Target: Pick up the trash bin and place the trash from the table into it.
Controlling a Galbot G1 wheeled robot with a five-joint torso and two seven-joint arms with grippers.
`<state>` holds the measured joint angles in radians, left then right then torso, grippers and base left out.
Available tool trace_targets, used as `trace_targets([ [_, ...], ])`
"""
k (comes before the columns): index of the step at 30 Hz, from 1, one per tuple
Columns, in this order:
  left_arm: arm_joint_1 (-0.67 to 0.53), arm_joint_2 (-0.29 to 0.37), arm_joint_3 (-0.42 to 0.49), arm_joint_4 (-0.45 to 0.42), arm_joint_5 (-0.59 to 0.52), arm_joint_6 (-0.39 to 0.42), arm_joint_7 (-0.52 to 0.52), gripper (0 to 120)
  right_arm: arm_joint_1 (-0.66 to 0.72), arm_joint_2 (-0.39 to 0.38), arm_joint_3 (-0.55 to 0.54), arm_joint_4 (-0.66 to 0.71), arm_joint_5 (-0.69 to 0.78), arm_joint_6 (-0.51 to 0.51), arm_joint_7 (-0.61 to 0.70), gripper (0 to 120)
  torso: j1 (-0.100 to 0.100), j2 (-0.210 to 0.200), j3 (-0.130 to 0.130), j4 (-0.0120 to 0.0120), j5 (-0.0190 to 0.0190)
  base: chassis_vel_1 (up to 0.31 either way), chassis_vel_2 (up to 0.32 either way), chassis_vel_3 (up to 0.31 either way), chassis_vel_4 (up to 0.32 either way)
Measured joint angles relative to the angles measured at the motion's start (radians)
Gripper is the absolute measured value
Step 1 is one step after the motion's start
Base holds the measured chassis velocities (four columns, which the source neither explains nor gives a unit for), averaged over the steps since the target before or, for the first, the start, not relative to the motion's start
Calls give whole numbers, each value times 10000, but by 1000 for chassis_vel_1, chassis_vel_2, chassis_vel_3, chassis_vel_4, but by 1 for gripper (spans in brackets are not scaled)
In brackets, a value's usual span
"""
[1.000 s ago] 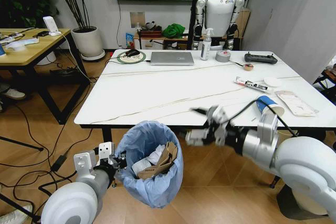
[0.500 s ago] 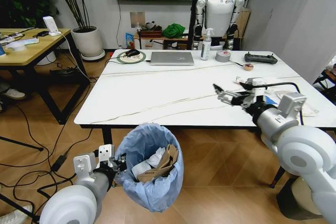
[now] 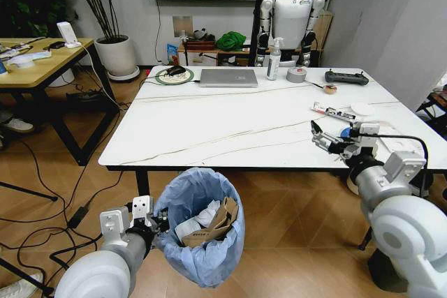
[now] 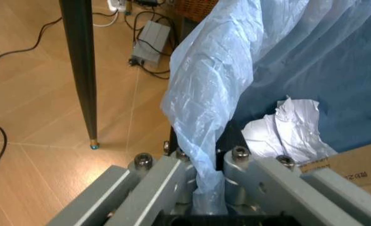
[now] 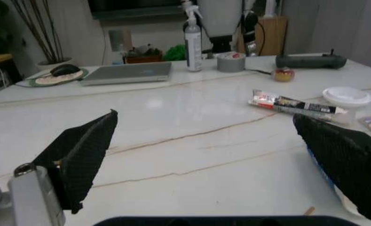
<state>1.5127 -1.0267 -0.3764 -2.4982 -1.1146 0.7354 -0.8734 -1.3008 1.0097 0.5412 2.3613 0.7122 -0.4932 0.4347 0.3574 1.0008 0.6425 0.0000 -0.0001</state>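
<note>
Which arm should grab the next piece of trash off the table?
Probably the right. The right gripper is open above the table near the blue-white paper cup, while the left gripper is clamped on the trash bin liner.

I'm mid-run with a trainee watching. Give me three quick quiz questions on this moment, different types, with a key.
1. True or false: the right gripper is holding trash.
2. What is the left gripper clamped on? A) table leg B) the bag at the trash bin rim C) cardboard
3. Fill in: the right gripper's open fingers hang over the ___.

Key: 1 false, it is open and empty; 2 B; 3 table.
</note>
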Motion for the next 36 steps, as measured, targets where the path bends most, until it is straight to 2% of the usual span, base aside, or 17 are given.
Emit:
trace_targets([
  [5, 99, 20, -57, -15, 4, 0, 2, 0, -162, 268, -209, 27, -216, -123, -113, 100, 0, 0, 0, 0, 0, 0, 0, 0, 0],
  [36, 389, 86, -187, -26, 28, 0, 11, 0, -539, 323, 188, 280, -75, -182, -202, 100, 2, -2, 1, 1, 0, -35, -38, 36, 37],
])
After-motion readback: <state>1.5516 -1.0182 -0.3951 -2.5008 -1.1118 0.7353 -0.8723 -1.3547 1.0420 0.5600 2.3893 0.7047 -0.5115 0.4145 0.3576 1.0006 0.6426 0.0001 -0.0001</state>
